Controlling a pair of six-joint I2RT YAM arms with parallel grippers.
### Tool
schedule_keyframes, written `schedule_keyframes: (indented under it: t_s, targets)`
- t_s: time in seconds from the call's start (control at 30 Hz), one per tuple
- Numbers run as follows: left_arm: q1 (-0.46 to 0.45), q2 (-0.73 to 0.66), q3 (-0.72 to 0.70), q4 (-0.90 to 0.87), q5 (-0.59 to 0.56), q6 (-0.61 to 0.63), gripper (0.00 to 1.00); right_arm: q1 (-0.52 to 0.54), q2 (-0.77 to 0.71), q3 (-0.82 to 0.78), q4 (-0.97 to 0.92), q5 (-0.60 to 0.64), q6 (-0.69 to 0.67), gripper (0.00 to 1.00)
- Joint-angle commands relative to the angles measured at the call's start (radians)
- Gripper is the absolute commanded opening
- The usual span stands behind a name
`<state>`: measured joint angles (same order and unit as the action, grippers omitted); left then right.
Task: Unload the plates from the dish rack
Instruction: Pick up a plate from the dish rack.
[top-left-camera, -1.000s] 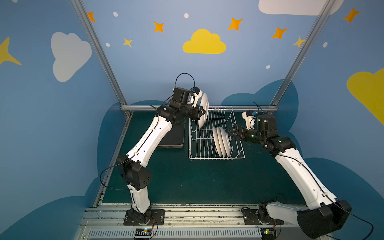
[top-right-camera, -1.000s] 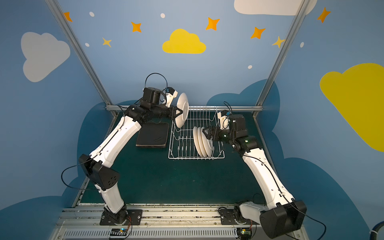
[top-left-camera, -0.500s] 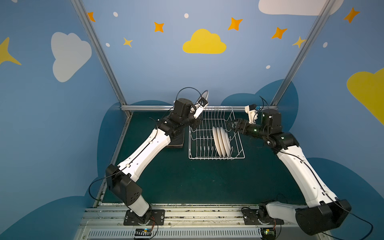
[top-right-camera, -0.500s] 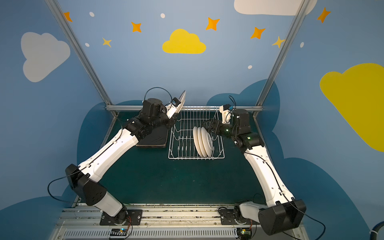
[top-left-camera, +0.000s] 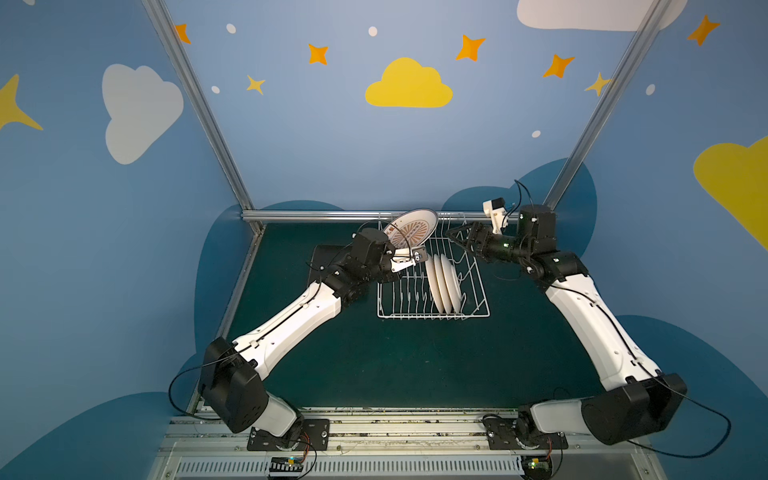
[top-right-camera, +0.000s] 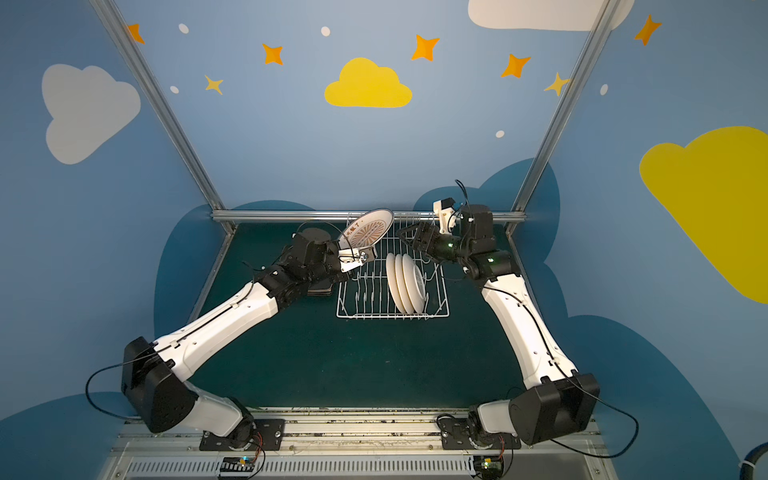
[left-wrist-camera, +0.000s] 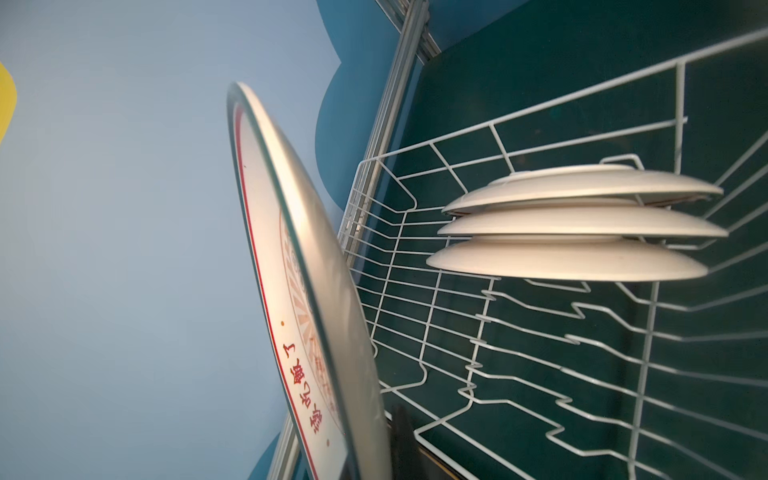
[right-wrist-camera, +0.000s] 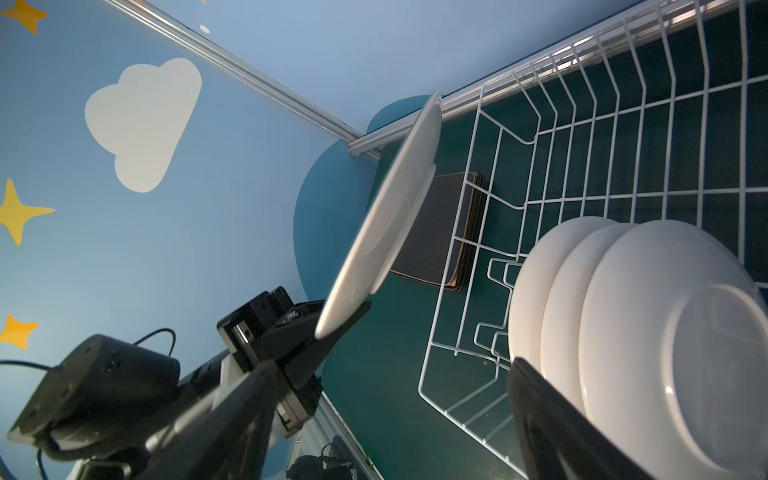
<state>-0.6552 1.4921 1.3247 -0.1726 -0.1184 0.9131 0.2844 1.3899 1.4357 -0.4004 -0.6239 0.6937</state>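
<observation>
We see the left gripper (top-left-camera: 395, 254) clamped on the lower rim of a round white plate (top-left-camera: 412, 227), with one finger (right-wrist-camera: 332, 349) pressed against its plain back. The plate is lifted clear of the dish rack (top-left-camera: 432, 317) and tilted, its printed sunburst centre and red lettering facing upward. In both top views it hangs over the rack's 11 o'clock corner. The right gripper (top-left-camera: 456, 237) hovers above the rack's rim at 1 o'clock with its jaws spread wide apart. We find nothing between them. Three more round white plates (top-left-camera: 444, 284) stand on edge between the prongs, close together, in the rack's half toward 3 o'clock. At 9 o'clock of the rack, just beside it on the green table (top-left-camera: 374, 365), lies a flat stack of dark square plates (right-wrist-camera: 440, 232), partly hidden by the left arm in the top views.
</observation>
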Motion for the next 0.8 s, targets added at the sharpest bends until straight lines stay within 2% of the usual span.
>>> schedule_keyframes:
  t_s: [0.0, 0.27, 0.43, 0.57, 0.77]
  targets:
    - [-0.024, -0.041, -0.017, 0.157, -0.057, 0.127, 0.03, 0.012, 0.027, 0.04, 0.001, -0.017, 0.045, 0.82]
    - [-0.066, -0.031, -0.084, 0.224, -0.117, 0.272, 0.03, 0.038, 0.096, 0.091, -0.065, 0.005, 0.056, 0.65]
    - [-0.076, -0.018, -0.094, 0.251, -0.145, 0.326, 0.03, 0.047, 0.13, 0.104, -0.121, 0.042, 0.055, 0.48]
    - [-0.088, -0.017, -0.104, 0.254, -0.133, 0.346, 0.03, 0.055, 0.156, 0.118, -0.152, 0.061, 0.048, 0.36]
    - [-0.101, -0.011, -0.115, 0.243, -0.132, 0.353, 0.03, 0.061, 0.179, 0.126, -0.168, 0.077, 0.046, 0.26]
